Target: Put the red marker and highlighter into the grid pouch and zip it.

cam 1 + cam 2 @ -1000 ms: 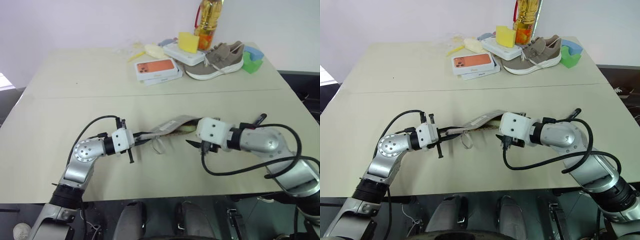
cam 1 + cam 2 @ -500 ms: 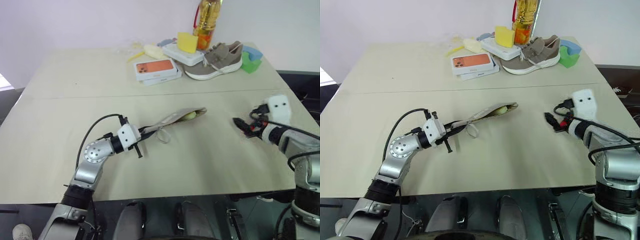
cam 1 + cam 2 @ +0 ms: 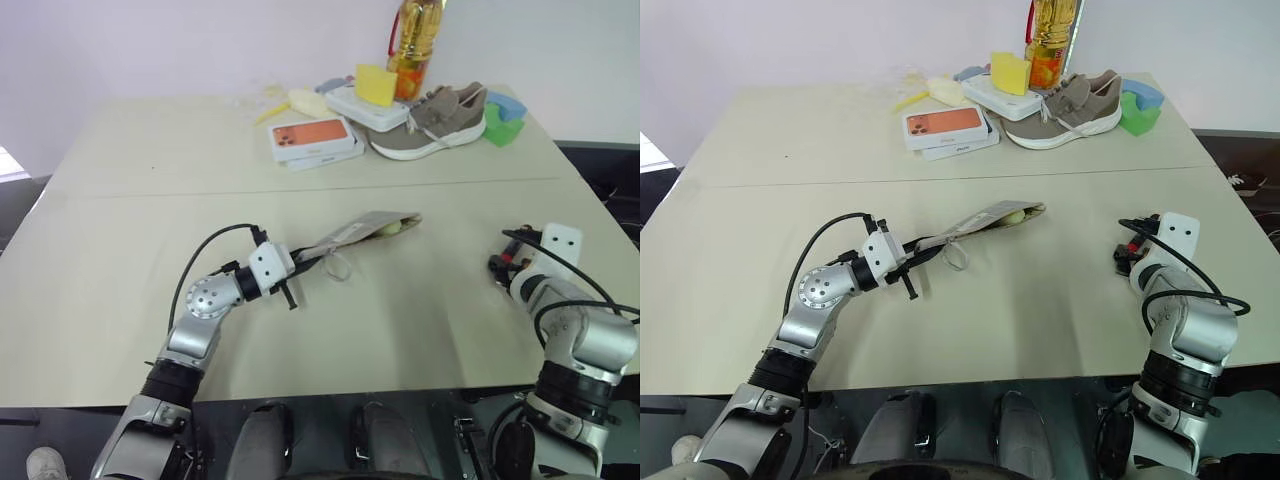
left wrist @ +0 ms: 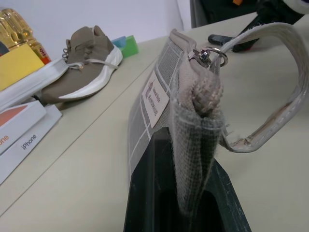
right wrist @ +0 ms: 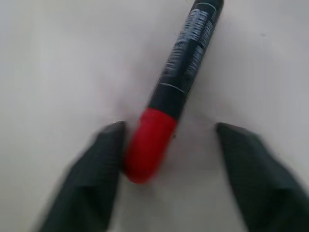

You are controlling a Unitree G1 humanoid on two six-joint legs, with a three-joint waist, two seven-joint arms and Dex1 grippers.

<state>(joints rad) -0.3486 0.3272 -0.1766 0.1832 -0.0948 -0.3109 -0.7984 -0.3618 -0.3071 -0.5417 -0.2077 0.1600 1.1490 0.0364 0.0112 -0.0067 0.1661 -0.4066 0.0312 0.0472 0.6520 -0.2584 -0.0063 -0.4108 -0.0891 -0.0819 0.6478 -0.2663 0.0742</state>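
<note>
**benchrat:** Where things sit: the left pincer (image 3: 297, 268) is clamped fully shut on one end of the grid pouch (image 3: 362, 229), holding it off the tabletop (image 3: 150, 180) with the far end drooping toward the middle. Something yellow-green pokes out of that open far end; I'd guess it's the highlighter (image 3: 390, 228). The red marker (image 5: 174, 82) lies on the tabletop at the right edge, with the right pincer (image 5: 166, 159) down over it, fingers spread either side of the red end. One finger looks to be touching it, the other is well clear. Nothing gripped yet.

**tinkerpaw:** So the step is grabbing the marker. How would you do it cleanly?

**benchrat:** The marker lies at a slant across the gap, so closing on the rounded red tip could squirt it out. I'd centre the fingers on the body, a bit further up toward the black part, and square the wrist so the fingers close across the barrel. Then squeeze slowly. Meanwhile the left side should hold the pouch mouth steady so it's ready for the drop-in.

**tinkerpaw:** Any view giving you more than the others?

**benchrat:** The right wrist view is the one that shows the marker's slant and the finger gap; from the head views that spot is a dark smudge by the pincer. The left wrist view shows the zipper ring pull (image 4: 211, 54) and the white label (image 4: 155, 96) up close, plus the loose strap (image 4: 270, 87) looping off. The head views give the layout, including the shoe (image 3: 430, 122) and orange phone box (image 3: 315, 137) at the back.
</note>
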